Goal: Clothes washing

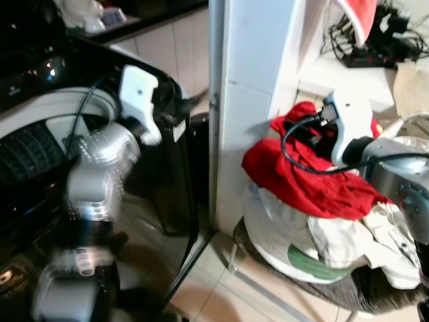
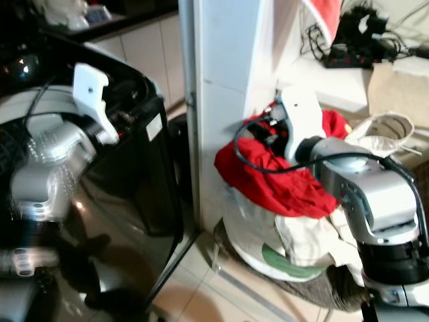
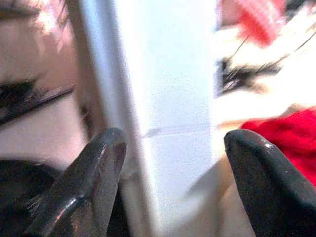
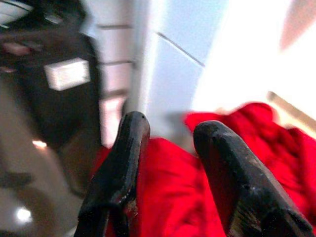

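Right gripper (image 4: 165,163) hangs just above the red garment (image 1: 315,178), its two black fingers (image 4: 118,173) parted with nothing between them and red cloth showing through the gap. That garment tops a heap of laundry: under it lie pale, cream-coloured clothes (image 1: 355,241), and the whole pile sits in a white basket (image 1: 268,241) with a green patch on its rim, resting on a dark-seated stool to the right of the white pillar (image 1: 251,87). Left gripper (image 3: 173,173) is raised on the other side of that pillar, its fingers spread wide and empty, pointing past the pillar's edge with a strip of the red garment beyond. Its silver arm (image 1: 97,168) crosses in front of the black washing machine (image 1: 154,181), which stands directly left of the pillar; the picture of the arm is blurred. Behind the pillar and the basket, a white shelf (image 1: 348,74) holds a black power strip with tangled cables (image 1: 375,40), and a red-and-white cloth (image 1: 358,17) hangs above it.
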### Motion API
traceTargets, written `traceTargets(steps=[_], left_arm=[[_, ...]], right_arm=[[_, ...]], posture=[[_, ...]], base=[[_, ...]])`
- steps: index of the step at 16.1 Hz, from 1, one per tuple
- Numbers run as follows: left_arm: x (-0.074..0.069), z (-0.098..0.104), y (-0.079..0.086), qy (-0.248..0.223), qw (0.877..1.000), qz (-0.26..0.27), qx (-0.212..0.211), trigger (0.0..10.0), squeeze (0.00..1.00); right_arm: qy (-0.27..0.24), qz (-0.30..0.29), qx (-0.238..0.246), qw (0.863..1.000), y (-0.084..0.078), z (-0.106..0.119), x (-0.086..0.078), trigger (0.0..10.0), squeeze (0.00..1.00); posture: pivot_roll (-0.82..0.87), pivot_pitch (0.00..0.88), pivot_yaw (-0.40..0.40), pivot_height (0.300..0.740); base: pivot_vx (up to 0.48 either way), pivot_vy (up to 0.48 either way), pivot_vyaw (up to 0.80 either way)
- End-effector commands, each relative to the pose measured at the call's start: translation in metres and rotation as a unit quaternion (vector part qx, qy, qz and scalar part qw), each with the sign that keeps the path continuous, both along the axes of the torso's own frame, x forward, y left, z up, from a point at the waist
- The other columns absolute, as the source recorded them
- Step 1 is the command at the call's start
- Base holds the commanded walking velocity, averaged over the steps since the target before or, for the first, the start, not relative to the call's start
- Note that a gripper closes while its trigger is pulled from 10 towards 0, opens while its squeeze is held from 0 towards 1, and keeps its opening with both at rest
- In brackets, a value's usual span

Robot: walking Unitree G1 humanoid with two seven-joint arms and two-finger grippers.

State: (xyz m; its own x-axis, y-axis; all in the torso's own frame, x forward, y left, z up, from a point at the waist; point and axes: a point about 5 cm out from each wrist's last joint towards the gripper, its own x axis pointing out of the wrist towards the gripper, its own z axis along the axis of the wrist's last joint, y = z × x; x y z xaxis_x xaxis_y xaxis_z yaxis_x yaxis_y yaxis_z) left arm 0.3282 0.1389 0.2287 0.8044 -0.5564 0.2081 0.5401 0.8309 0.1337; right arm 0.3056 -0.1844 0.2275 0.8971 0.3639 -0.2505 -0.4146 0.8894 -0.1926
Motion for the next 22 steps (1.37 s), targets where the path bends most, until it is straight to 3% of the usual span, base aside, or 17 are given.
traceTargets(steps=[1, 3, 5, 6, 8, 12, 16, 19, 20, 21, 22], left_arm=[[-0.014, 0.005, -0.013, -0.029, 0.999, -0.026, 0.0, 10.0, 0.0], [-0.025, -0.005, -0.025, -0.033, 0.998, -0.043, 0.022, 10.0, 0.0], [-0.035, -0.025, -0.035, -0.021, 0.996, -0.054, 0.073, 10.0, 0.0], [-0.039, -0.043, -0.036, -0.01, 0.991, -0.054, 0.123, 10.0, 0.0], [-0.046, -0.059, -0.038, 0.014, 0.985, -0.069, 0.154, 10.0, 0.0], [-0.057, -0.076, -0.04, 0.061, 0.987, -0.077, 0.13, 10.0, 0.0], [-0.065, -0.084, -0.038, 0.079, 0.985, -0.084, 0.125, 10.0, 0.0], [-0.075, -0.081, -0.042, 0.091, 0.98, -0.14, 0.112, 10.0, 0.0], [-0.08, -0.08, -0.044, 0.098, 0.976, -0.166, 0.105, 10.0, 0.0], [-0.082, -0.08, -0.045, 0.097, 0.974, -0.173, 0.108, 10.0, 0.0], [-0.083, -0.081, -0.046, 0.098, 0.973, -0.178, 0.111, 10.0, 0.0]], right_arm=[[-0.004, -0.035, -0.022, 0.999, -0.011, -0.005, 0.004, 10.0, 1.0], [-0.001, -0.058, -0.028, 0.998, -0.019, -0.014, 0.009, 10.0, 1.0], [0.017, -0.061, -0.031, 0.997, -0.023, -0.03, 0.013, 10.0, 1.0], [0.037, -0.042, -0.034, 0.998, -0.022, -0.043, 0.014, 10.0, 1.0], [0.072, 0.022, -0.062, 0.995, -0.013, -0.057, 0.009, 10.0, 1.0], [0.092, 0.045, -0.13, 0.986, -0.013, -0.078, 0.013, 10.0, 1.0], [0.12, 0.108, -0.147, 0.976, -0.007, -0.083, 0.007, 10.0, 1.0], [0.134, 0.11, -0.165, 0.971, -0.008, -0.091, 0.007, 10.0, 1.0], [0.145, 0.112, -0.171, 0.968, -0.009, -0.093, 0.007, 10.0, 0.6], [0.148, 0.112, -0.182, 0.966, -0.01, -0.095, 0.007, 10.0, 0.0], [0.149, 0.109, -0.206, 0.961, -0.014, -0.098, 0.006, 10.0, 0.0]], posture=[[-0.08, 0.0, 0.053, 0.74], [-0.08, 0.0, 0.05, 0.74], [-0.08, 0.0, 0.051, 0.74], [-0.08, 0.0, 0.052, 0.74], [-0.08, 0.0, 0.046, 0.74], [-0.07, 0.0, 0.04, 0.74], [-0.06, 0.0, 0.025, 0.74], [-0.06, 0.0, 0.02, 0.74], [-0.06, 0.0, 0.019, 0.74], [-0.06, 0.0, 0.019, 0.74], [-0.06, 0.0, 0.019, 0.74]], base=[[0.0, 0.0, 0.0], [0.0, 0.0, 0.0], [0.0, 0.0, 0.0], [0.0, 0.0, 0.0], [0.0, 0.0, 0.0], [0.0, 0.0, 0.0], [0.0, 0.0, 0.0], [0.0, 0.0, 0.0], [0.0, 0.0, 0.0], [0.0, 0.0, 0.0], [0.0, 0.0, 0.0]])
